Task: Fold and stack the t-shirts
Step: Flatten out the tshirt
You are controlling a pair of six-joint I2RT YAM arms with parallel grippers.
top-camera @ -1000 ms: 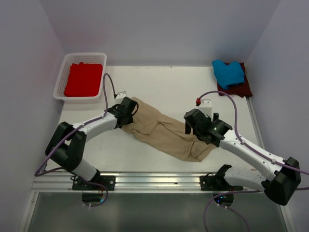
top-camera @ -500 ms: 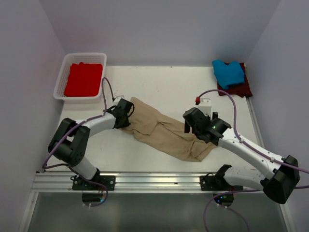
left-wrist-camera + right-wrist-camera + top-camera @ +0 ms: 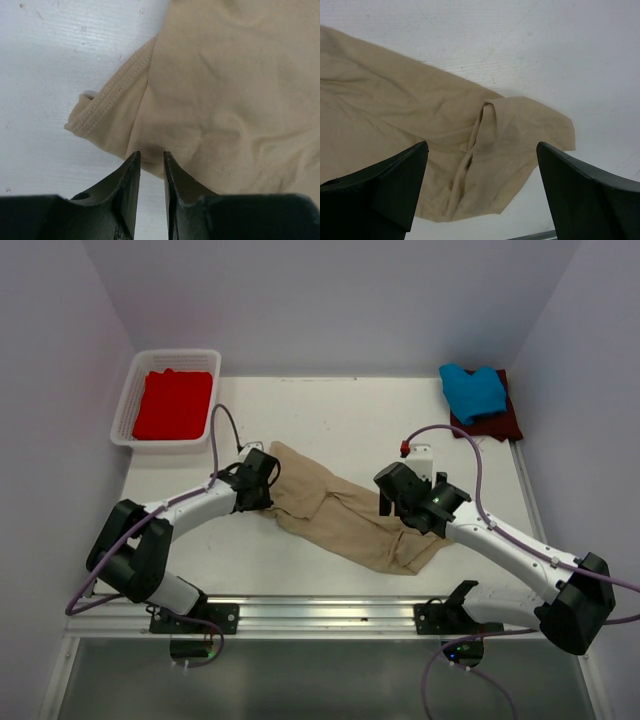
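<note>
The tan t-shirt (image 3: 340,515) lies crumpled in a diagonal strip across the table's middle. My left gripper (image 3: 270,488) is at its upper left end. In the left wrist view the jaws are nearly together (image 3: 149,156) at the hem of the tan cloth (image 3: 225,90). My right gripper (image 3: 398,508) hovers over the shirt's right end, wide open and empty (image 3: 482,145), with a folded flap of tan cloth (image 3: 510,130) below it. The bright blue t-shirt (image 3: 472,390) lies folded on the dark maroon one (image 3: 500,425) at the back right. The bright red t-shirt (image 3: 173,403) lies in the basket.
A white lattice basket (image 3: 125,430) stands at the back left corner. White walls close in the table on the left, back and right. A metal rail (image 3: 320,615) runs along the near edge by the arm bases.
My left gripper has shifted a little toward the near edge at the shirt's left end. My right gripper has barely moved.
</note>
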